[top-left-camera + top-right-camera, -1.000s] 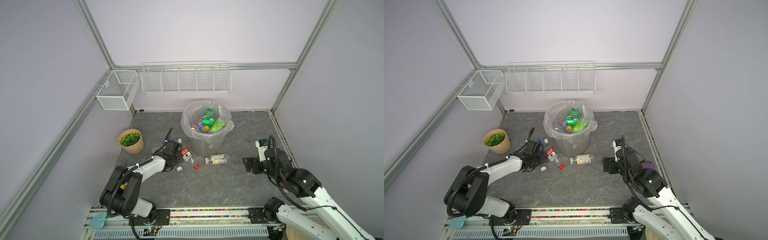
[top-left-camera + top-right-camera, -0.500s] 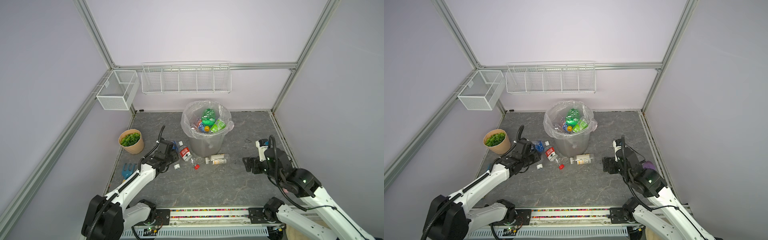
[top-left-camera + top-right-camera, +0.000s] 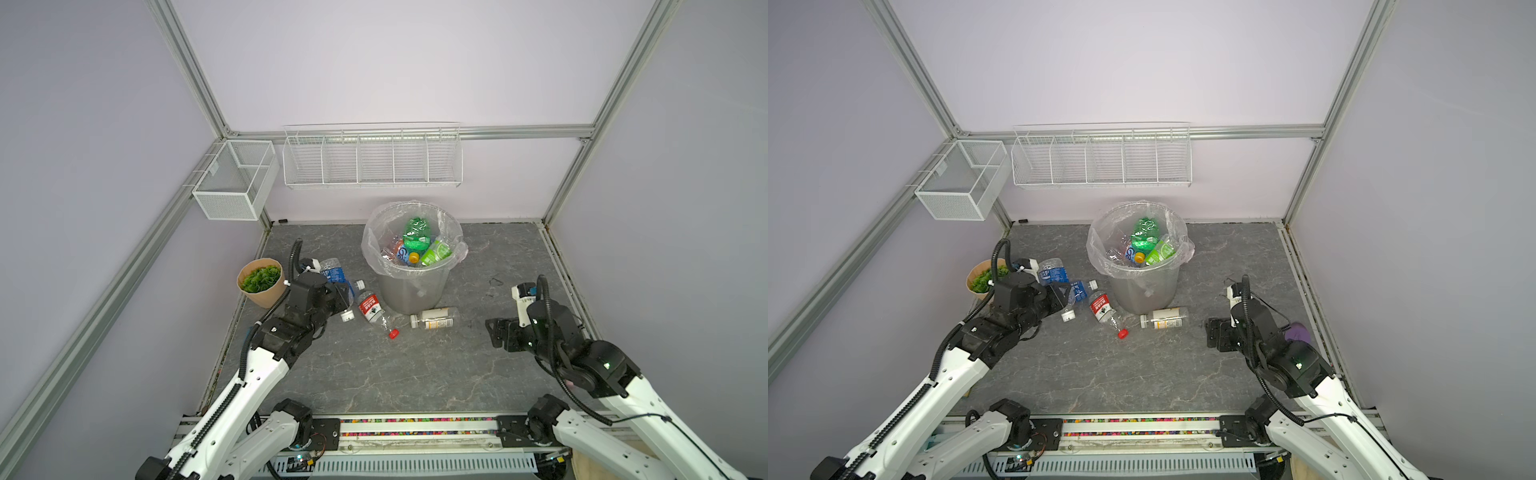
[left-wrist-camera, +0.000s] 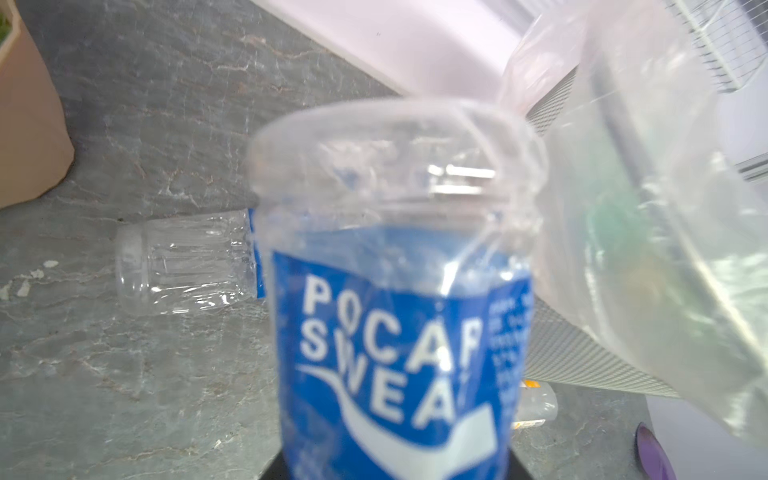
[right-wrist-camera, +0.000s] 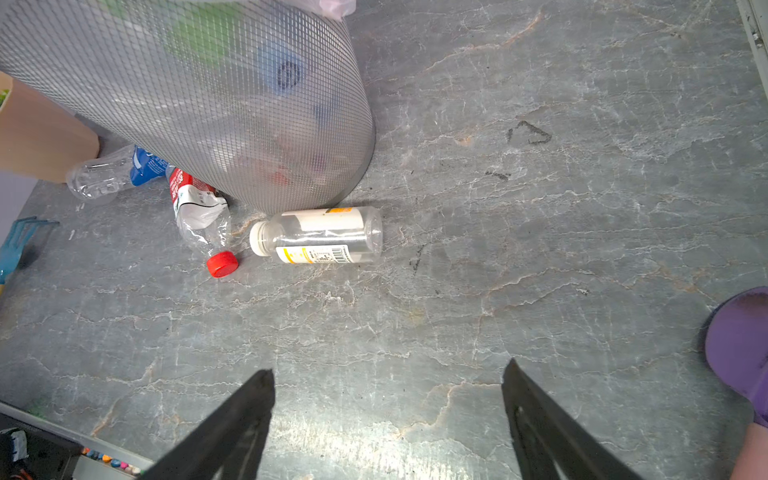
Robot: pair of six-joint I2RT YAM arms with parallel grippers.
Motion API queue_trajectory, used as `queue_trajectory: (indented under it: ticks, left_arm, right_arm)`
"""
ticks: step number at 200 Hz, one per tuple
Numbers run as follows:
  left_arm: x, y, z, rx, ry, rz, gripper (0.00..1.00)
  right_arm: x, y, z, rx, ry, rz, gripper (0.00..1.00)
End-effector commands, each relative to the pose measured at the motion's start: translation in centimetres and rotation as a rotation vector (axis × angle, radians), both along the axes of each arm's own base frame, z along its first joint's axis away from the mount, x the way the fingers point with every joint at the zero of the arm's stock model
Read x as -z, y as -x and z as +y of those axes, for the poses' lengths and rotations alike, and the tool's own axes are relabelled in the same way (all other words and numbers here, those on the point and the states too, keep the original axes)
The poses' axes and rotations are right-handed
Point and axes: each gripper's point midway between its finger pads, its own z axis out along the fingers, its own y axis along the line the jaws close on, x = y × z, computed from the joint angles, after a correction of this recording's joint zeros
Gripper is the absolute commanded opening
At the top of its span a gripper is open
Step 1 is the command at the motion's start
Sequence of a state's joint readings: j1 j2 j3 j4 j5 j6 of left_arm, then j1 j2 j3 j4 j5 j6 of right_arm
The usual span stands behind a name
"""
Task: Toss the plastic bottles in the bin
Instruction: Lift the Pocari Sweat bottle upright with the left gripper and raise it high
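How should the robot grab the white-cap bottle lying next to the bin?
Probably its smooth middle, coming down from above with the open right gripper. The white-cap bottle lies flat on its side, so jaws fit across it; the bin sits close behind.

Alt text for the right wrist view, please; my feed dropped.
The right gripper hangs open above the grey floor. Ahead, a white-capped clear bottle lies on its side by the foot of the bin, a crushed red-capped bottle just beside it.

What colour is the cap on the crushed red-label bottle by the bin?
Red cap; clearest in the right wrist view.
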State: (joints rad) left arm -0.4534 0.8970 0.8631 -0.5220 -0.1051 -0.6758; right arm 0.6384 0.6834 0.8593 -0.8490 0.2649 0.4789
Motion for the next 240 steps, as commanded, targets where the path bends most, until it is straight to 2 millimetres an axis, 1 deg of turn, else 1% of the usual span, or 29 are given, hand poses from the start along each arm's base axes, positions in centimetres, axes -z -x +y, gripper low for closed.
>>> queue_trajectory:
  ticks: [1,35,68,135,170,240]
  left_arm:
    - [-2.8,0.5,0.7,-0.007,-0.002,-0.063,0.15]
    - [-6.2,1.2,1.1,-0.007,0.030,-0.146,0.15]
    - [-9.0,1.8,1.4,-0.003,0.045,-0.209,0.14]
    - [-13.9,2.2,1.2,0.025,0.073,-0.329,0.12]
    - [-16.7,2.5,0.8,0.053,0.101,-0.409,0.12]
    - [-21.2,3.5,0.8,0.080,0.152,-0.563,0.11]
  right_arm:
    - [0.2,0.1,-0.1,0.014,-0.017,0.006,0.88]
    - [0.2,0.2,-0.2,0.018,-0.018,0.003,0.88]
    - [0.2,0.3,-0.3,0.020,-0.021,0.002,0.89]
    - [0.4,0.5,-0.7,0.035,-0.027,-0.001,0.88]
    - [0.5,0.6,-0.9,0.042,-0.024,-0.003,0.88]
    - [0.3,0.8,-1.1,0.051,-0.029,-0.011,0.88]
